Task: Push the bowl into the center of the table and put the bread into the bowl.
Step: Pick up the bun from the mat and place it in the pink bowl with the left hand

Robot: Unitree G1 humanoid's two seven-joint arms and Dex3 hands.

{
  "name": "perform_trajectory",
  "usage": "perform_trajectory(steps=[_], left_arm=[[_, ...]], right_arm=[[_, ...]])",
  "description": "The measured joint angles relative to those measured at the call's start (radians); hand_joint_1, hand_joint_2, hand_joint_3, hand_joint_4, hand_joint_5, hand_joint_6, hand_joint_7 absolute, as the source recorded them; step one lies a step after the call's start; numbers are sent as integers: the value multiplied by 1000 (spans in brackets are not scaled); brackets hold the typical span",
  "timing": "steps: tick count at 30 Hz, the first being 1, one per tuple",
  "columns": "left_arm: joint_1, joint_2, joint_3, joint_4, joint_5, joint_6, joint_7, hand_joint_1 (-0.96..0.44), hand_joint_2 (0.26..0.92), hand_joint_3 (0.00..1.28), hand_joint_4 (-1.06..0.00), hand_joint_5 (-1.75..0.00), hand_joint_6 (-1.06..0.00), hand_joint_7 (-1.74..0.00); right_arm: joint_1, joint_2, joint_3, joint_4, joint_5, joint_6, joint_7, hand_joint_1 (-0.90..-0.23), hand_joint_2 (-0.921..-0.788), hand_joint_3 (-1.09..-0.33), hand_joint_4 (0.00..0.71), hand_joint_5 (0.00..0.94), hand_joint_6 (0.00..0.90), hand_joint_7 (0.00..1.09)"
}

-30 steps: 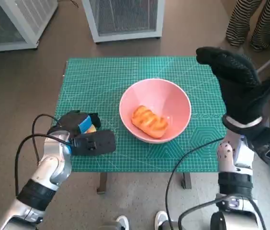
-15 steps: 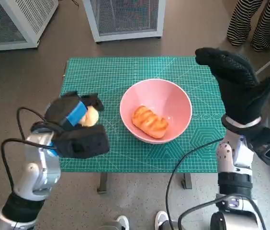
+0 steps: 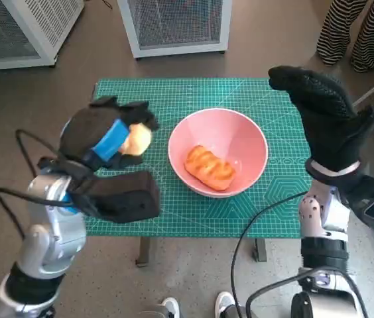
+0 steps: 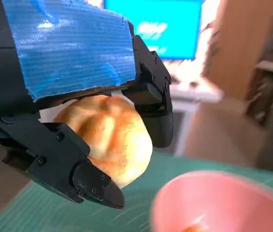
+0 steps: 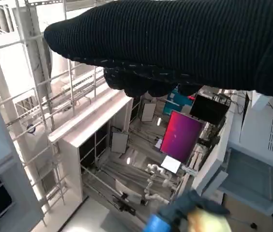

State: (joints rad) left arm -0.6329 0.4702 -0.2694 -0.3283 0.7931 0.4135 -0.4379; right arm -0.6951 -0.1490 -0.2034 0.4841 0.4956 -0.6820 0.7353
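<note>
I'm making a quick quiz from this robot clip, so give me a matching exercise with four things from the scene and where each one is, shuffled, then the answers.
Things:
1. round bun
2. long bread roll
3. pink bowl
4. right hand

Places:
A. lying inside the bowl
B. raised at the table's right edge, holding nothing
C. gripped in the left hand, up off the mat
D. standing on the green mat

Pairs: 1-C, 2-A, 3-D, 4-B

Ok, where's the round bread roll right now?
In the head view the round roll is held in the left hand, over the mat's left side, just left of the pink bowl.
</note>
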Motion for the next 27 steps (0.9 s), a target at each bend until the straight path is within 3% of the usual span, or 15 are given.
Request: perform_trajectory(steps=[8,23,25,27], left_arm=[[-122,-91,-80,168,-4,-144,96,2,892,57,-774,-1123,-686,-1063],[-202,-232,-181,586,-21,-324,206,2,908,68,-727,-1197,-645,-1086],[-205,-239,-182,625,-30,-340,206,1,914,76,-707,-1235,-624,-1087],[-208,-243,-182,658,-48,-350,203,1,918,141,-647,-1317,-528,-1159]], right_arm=[[2,5,8,-6,-29,-13,-9,-581,-921,-645,247,1,51,540],[22,-6,-1,-22,-28,-17,-15,-588,-921,-633,249,2,47,548],[30,-6,-4,-27,-28,-17,-15,-593,-921,-632,250,2,48,547],[35,-6,-6,-33,-28,-17,-16,-596,-921,-630,250,2,49,546]])
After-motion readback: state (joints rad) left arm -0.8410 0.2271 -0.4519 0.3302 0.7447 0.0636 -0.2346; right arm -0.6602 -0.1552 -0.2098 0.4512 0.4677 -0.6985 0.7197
